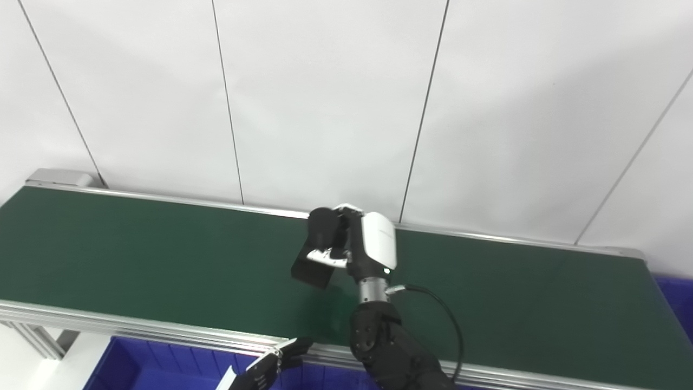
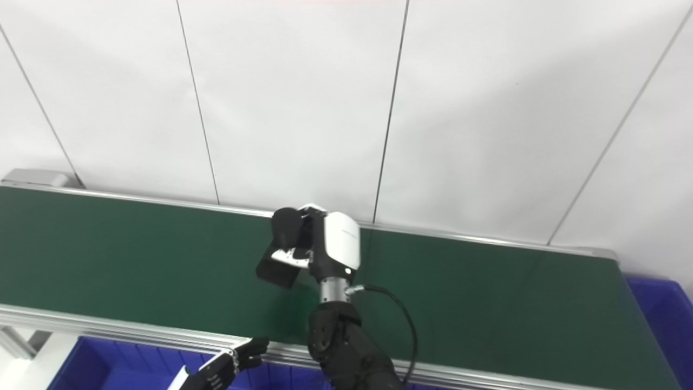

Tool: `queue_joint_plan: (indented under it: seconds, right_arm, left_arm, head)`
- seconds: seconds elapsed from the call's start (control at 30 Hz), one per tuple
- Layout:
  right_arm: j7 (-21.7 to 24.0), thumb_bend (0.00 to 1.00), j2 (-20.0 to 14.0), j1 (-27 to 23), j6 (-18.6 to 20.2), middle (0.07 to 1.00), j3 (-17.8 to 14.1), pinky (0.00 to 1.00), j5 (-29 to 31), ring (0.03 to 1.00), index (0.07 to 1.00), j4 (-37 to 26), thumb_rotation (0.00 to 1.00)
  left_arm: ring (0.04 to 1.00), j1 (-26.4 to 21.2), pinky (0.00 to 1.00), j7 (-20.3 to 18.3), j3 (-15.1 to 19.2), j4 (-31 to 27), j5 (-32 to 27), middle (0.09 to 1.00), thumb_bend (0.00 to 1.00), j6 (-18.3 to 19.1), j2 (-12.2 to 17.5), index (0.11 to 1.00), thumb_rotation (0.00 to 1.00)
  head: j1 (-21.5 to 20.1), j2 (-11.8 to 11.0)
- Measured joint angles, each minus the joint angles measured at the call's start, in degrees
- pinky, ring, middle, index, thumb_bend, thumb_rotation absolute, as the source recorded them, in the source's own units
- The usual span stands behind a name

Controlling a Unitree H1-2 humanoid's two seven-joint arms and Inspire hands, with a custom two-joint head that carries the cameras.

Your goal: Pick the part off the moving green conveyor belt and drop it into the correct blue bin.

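Note:
My right hand [image 1: 352, 241] [image 2: 316, 238] is raised over the middle of the green conveyor belt [image 1: 135, 254] [image 2: 476, 298], fingers closed around a black box-shaped part [image 1: 313, 269] [image 2: 277, 271]. The part hangs tilted, just above the belt surface. My left hand [image 1: 270, 365] [image 2: 227, 365] shows only at the bottom edge, near the belt's front rail, over a blue bin [image 1: 157, 363] [image 2: 103, 363]; its fingers look spread, with nothing in them.
A second blue bin [image 1: 677, 303] [image 2: 660, 314] sits past the belt's right end. Aluminium rails [image 1: 108, 319] edge the belt. A white panelled wall [image 1: 335, 97] rises behind. A black cable [image 1: 438, 303] loops from my right wrist.

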Motion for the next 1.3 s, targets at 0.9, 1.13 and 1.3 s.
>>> queue_joint_plan:
  seconds: [0.9, 1.13, 1.3]
  right_arm:
    - [22.93, 0.51, -3.26, 32.3, 16.04, 0.441, -9.38, 0.35, -1.55, 0.419, 0.543, -56.26, 0.0]
    - [26.29, 0.52, -3.49, 37.81, 16.98, 0.44, -9.41, 0.34, -3.06, 0.411, 0.544, -59.57, 0.0]
    - [27.48, 0.52, -3.89, 40.13, 16.97, 0.44, -9.36, 0.34, -3.1, 0.413, 0.542, -59.68, 0.0]
  left_arm:
    - [0.847, 1.77, 0.81, -7.97, 4.04, -5.32, -6.55, 0.849, 0.92, -0.09, 0.71, 0.813, 0.25]
    - [0.831, 1.55, 0.79, -8.33, 4.19, -6.29, -7.43, 0.834, 0.92, -0.09, 0.67, 0.806, 0.26]
    - [0.835, 1.55, 0.8, -8.14, 4.16, -8.12, -7.18, 0.835, 0.92, -0.05, 0.67, 0.804, 0.27]
  head:
    - [-2.64, 12.65]
    - [-1.5, 15.03]
    - [-1.23, 15.82]
